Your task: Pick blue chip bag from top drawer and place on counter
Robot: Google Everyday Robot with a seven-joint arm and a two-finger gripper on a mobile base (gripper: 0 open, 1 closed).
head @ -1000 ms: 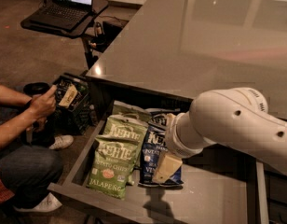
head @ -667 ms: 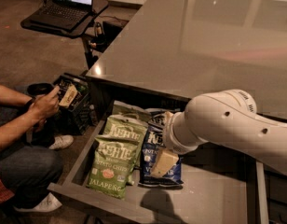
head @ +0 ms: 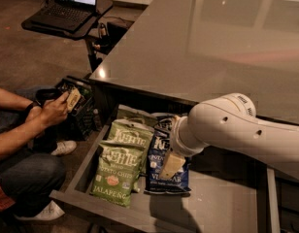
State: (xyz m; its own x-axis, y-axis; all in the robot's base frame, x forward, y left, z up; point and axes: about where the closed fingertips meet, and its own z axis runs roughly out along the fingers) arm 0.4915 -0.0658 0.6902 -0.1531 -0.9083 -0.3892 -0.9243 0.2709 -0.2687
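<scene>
The blue Kettle chip bag [head: 163, 178] leans back mid-way along the top drawer [head: 222, 200], with the Jalapeño bags [head: 115, 171] at the drawer's left. The claw [head: 172, 163] hangs right over the blue bag; it is fully open. It should pinch blue foil only, then lift straight up.

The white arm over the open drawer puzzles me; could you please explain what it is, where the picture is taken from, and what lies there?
It is the single arm of a mobile robot, ending in a two-finger gripper. There is only one picture, looking down from above; where the camera sits is not known. The gripper is down in the open drawer, right at the blue chip bag; it is open and does not grip the bag. Beside it lie green chip bags. Behind the drawer is the glossy grey counter, where the blue bag should go. At the left a person sits holding a small object, and a laptop stands farther back.
</scene>
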